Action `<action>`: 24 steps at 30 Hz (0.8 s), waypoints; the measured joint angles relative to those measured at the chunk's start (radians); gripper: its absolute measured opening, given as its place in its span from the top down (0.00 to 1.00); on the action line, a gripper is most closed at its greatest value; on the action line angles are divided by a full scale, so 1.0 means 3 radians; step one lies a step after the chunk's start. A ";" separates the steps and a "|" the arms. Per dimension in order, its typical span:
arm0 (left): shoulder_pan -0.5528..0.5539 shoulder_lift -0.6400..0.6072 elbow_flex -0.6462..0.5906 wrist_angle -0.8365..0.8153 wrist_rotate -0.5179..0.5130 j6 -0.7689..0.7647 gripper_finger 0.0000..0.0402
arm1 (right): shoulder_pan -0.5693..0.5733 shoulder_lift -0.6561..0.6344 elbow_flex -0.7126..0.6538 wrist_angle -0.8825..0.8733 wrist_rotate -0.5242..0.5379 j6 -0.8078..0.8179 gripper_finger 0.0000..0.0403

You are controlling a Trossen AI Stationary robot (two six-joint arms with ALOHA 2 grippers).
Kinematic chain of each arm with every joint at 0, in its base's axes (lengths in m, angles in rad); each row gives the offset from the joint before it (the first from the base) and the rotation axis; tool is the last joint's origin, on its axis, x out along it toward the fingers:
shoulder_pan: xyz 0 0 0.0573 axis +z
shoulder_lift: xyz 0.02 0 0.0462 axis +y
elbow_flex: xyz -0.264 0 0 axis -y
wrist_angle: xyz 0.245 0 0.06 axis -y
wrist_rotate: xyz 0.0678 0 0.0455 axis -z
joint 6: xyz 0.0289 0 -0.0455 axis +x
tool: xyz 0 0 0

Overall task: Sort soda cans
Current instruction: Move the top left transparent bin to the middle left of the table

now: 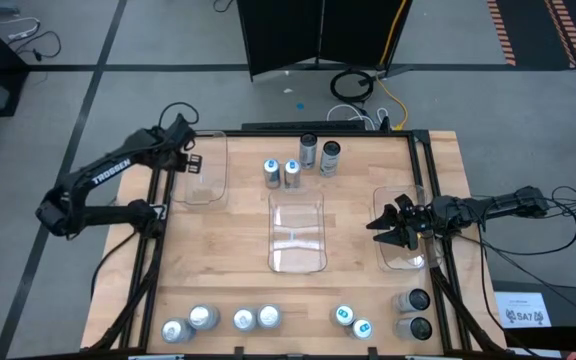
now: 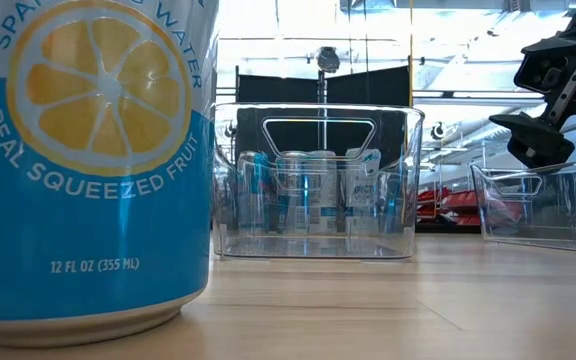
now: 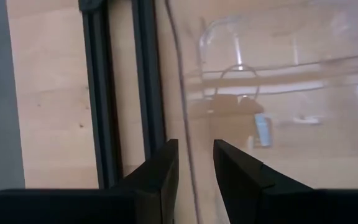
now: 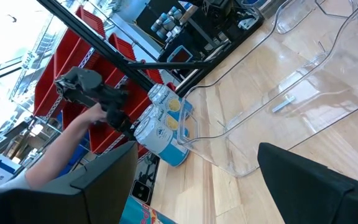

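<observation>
Soda cans stand upright in two groups: several at the far middle (image 1: 298,165) and a row along the near edge (image 1: 268,320), one of which fills the low view's left (image 2: 88,160). Three clear bins lie on the table: left (image 1: 206,170), middle (image 1: 298,232) and right (image 1: 408,240). My left gripper (image 1: 190,152) points steeply down at the left bin's left wall. Its fingers (image 3: 166,174) are a little apart, and the wall's rim (image 3: 185,124) runs between them. My right gripper (image 1: 388,228) hangs level over the right bin, wide open and empty. My left gripper's fingers stand on either side of the left bin's left wall rim (image 3: 188,149), coming from above. I cannot tell whether they touch it.
Black rails run along the table's left (image 1: 153,230) and right (image 1: 433,200) sides. The left rail lies right beside my left gripper (image 3: 104,93). Bare wood lies between the bins and the near row of cans (image 1: 218,270).
</observation>
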 joint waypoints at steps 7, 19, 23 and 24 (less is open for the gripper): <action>0.0099 0.0000 -0.0172 0.0192 0.0130 0.0122 0.72 | 0.0000 0.0000 0.0000 0.0000 0.0000 0.0000 0.19; 0.0114 0.0005 -0.0342 0.0325 0.0290 0.0145 0.79 | 0.0000 -0.0001 0.0000 0.0000 0.0000 0.0000 0.19; 0.0114 0.0003 -0.0342 0.0290 0.0294 0.0130 0.94 | 0.0000 -0.0001 0.0000 -0.0001 0.0001 0.0000 0.19; 0.0114 0.0003 -0.0341 0.0294 0.0299 0.0117 0.96 | -0.0001 -0.0001 0.0000 -0.0001 0.0001 0.0000 0.19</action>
